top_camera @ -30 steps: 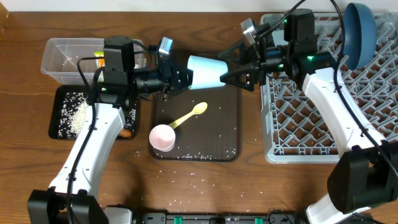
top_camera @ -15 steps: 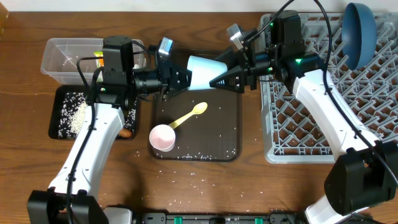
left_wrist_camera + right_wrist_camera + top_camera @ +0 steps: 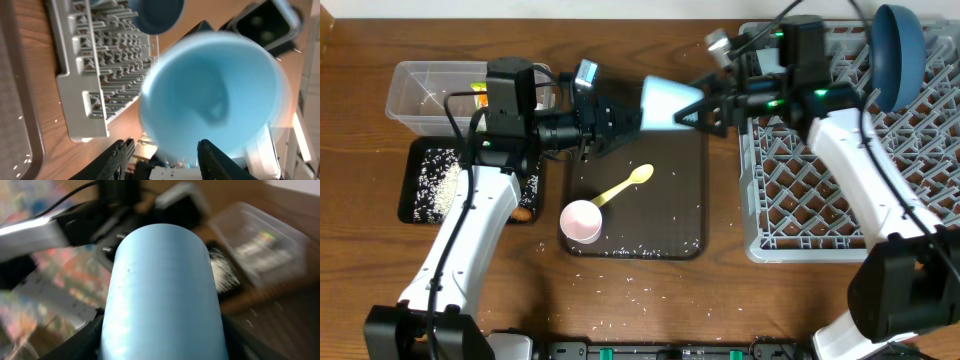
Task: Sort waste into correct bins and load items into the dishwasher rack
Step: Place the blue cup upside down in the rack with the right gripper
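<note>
The small blue cup lies sideways in the air above the dark brown serving tray. My right gripper is shut on its base end; the cup fills the right wrist view. My left gripper is open just left of the cup's mouth and does not touch it; the left wrist view looks into the cup. The pink cup and yellow spoon lie on the serving tray. The dark blue dish stands in the grey dishwasher rack.
The clear tub holds a yellow-green wrapper in its right part. The black tray in front of it holds rice. A sausage lies by its right edge. Rice grains dot the serving tray and the table's front.
The left gripper let go of the blue cup. The right gripper closed on it and carried it a little right and back, off the left fingers.
</note>
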Motion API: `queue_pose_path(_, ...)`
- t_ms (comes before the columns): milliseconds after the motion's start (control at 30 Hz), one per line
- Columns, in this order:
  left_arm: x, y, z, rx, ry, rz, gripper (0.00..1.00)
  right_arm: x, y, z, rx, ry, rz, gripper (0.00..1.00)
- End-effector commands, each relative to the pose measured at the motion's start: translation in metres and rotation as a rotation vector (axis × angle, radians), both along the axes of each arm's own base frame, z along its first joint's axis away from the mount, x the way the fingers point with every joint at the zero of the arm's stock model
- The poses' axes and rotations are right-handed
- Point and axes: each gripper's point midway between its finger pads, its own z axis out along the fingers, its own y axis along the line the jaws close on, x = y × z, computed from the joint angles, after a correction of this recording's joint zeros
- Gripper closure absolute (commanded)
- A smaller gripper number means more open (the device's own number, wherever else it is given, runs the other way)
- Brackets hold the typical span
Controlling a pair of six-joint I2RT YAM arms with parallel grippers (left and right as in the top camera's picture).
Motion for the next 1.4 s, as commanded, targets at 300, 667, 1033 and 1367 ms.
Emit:
queue_pose_path(300, 0.032, 0.019, -0.022, 0.236, -0.204, 0.172, 0.48, 0.041, -0.124, -0.07, -0.447, 0.415, -0.625, 0.53)
queue_pose_path(667, 0.026, 0.067, -0.122, 0.772, 0.033, 0.408, 0.47, -0.012, -0.236, -0.034, -0.978, 0.501, -1.121, 0.42)
queue_pose_path(1033, 0.018, 0.071, -0.135, 0.93, 0.02, 0.433, 0.47, -0.041, -0.234, -0.076, -1.21, 0.661, -1.01, 0.42)
queue_pose_path(1367, 0.018, 0.071, -0.136, 0.932, 0.022, 0.432, 0.47, -0.054, -0.2, -0.118, -1.326, 0.7, -0.83, 0.41)
